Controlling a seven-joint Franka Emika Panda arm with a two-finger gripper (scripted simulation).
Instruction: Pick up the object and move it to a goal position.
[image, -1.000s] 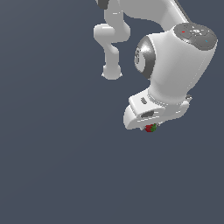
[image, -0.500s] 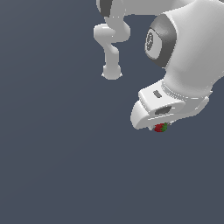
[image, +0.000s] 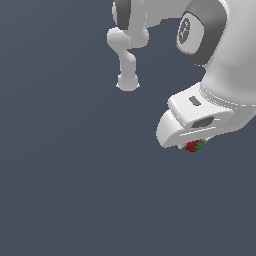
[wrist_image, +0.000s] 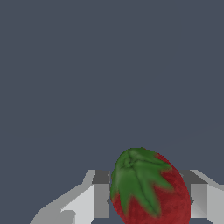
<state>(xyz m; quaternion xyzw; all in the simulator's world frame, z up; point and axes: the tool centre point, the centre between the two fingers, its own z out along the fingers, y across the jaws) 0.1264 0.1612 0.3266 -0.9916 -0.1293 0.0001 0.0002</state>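
The object is a small red strawberry (image: 193, 146) with a green leafy cap. In the exterior view it peeks out under my white gripper (image: 192, 145) at the right. In the wrist view the strawberry (wrist_image: 151, 188) fills the space between my two grey fingers (wrist_image: 101, 199), which press on its sides. My gripper is shut on it and holds it above the plain grey floor. The fingertips show a little below the hand in the exterior view.
The arm's white links and base (image: 127, 82) stand at the top of the exterior view. A flat dark grey surface (image: 75, 175) fills everything else.
The gripper with the strawberry has moved toward the exterior view's right and come closer to the camera, so the arm looks larger. The strawberry stays in the grip.
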